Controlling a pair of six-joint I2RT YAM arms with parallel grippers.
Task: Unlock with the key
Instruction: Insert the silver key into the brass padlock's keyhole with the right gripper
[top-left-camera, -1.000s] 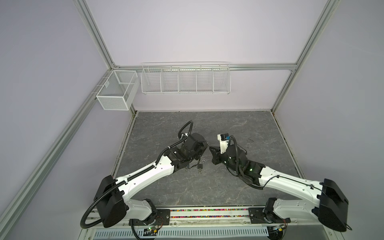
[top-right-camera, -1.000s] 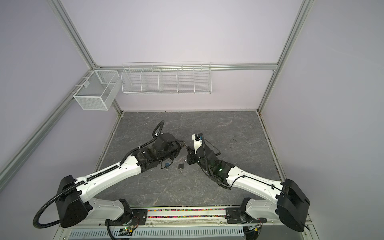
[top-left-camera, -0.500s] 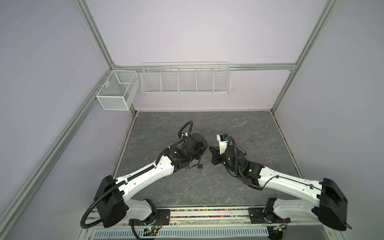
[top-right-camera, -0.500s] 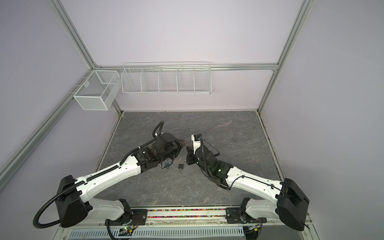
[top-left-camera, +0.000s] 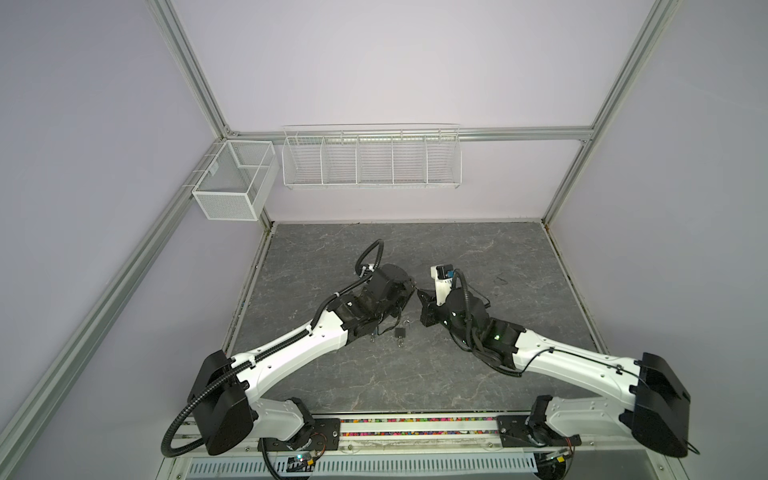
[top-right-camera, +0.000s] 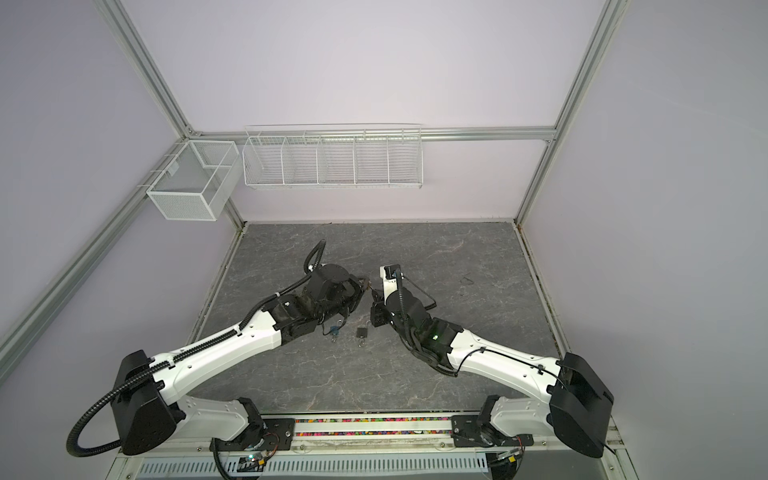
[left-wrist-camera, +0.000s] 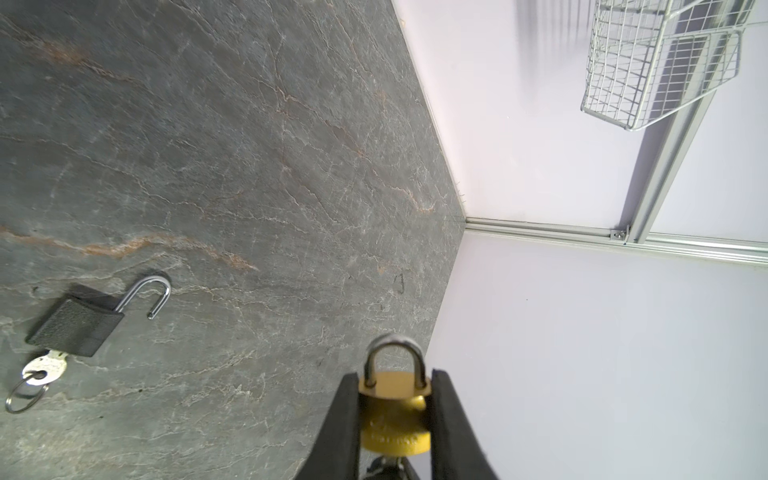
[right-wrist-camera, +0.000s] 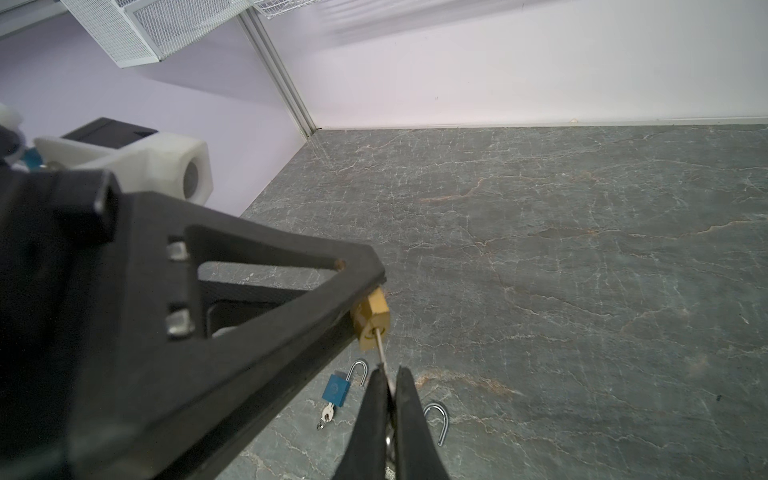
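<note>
Lettering on brass padlock (left-wrist-camera: 395, 432) unreadable — key (right-wrist-camera: 381, 353) inserted.

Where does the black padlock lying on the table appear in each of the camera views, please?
Top view: black padlock lies low in the gap between the two arms.
Top view: same spot, between the arms.
Left wrist: lower left of the picture, shackle open, key in its base.
Right wrist: only its open shackle shows, beside the right gripper; the body is hidden.
Shared landmark: the grey veined table.
</note>
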